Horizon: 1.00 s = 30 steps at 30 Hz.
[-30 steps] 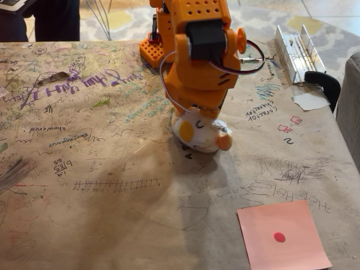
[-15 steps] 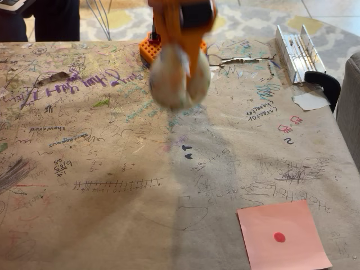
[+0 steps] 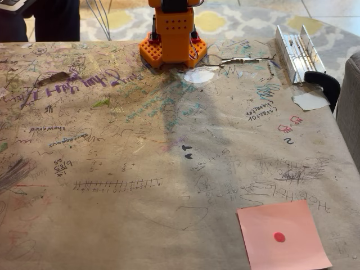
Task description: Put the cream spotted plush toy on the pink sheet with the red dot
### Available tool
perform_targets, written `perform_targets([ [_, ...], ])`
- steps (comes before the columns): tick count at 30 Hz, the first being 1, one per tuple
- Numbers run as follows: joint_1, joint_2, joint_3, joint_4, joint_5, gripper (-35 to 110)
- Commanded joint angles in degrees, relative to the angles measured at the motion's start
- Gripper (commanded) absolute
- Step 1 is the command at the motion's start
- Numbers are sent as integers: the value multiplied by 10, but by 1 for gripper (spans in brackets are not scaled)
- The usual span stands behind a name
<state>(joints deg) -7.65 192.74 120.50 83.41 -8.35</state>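
The pink sheet with the red dot lies flat at the lower right of the frame on the scribbled tabletop, its dot near the middle and its lower edge cut by the frame. Well apart from it, at the top centre, stands the orange arm base; the arm runs up out of the frame there, so the claw's state cannot be told. A white paper scrap lies at the right edge, beside a black clamp and a metal rail.
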Motion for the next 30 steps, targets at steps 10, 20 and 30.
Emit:
perform_targets([
  [10, -89, 5, -213, -24, 48, 0],
  [20, -59, -45, -85, -196, 50, 0],
  [30, 25, -1111, -485, 4, -49, 69],
])
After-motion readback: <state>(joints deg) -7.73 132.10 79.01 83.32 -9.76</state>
